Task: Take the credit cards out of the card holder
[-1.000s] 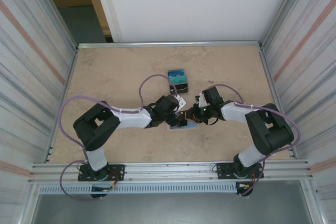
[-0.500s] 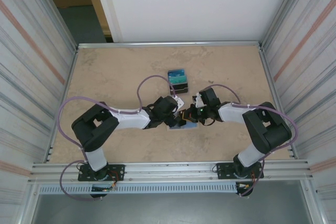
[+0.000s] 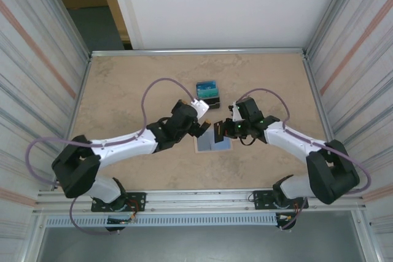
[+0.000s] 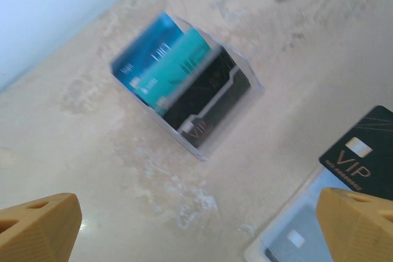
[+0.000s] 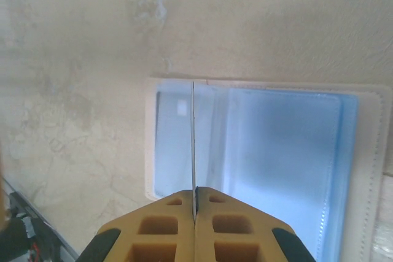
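Note:
The card holder point(image 3: 214, 144) lies open on the table, pale blue with a white rim point(image 5: 150, 151). My right gripper point(image 5: 195, 197) is shut on a thin black VIP credit card point(image 5: 193, 139), seen edge-on above the holder. That card point(image 4: 362, 154) also shows at the right of the left wrist view. In the top view the right gripper point(image 3: 221, 129) hangs over the holder's far edge. My left gripper point(image 3: 204, 124) is open and holds nothing, its fingertips point(image 4: 37, 225) wide apart over bare table. A pale card with a chip point(image 4: 295, 240) lies in the holder's sleeve.
A clear box point(image 4: 184, 90) stands behind the holder with blue, teal and black cards upright in it point(image 3: 207, 92). Corrugated walls close in the table on the left and right, and a metal rail runs along the near edge point(image 3: 196, 197).
The right gripper has shut on the black card and lifted it off the holder. The left arm has stretched out and its gripper has drawn back from the holder toward the clear box.

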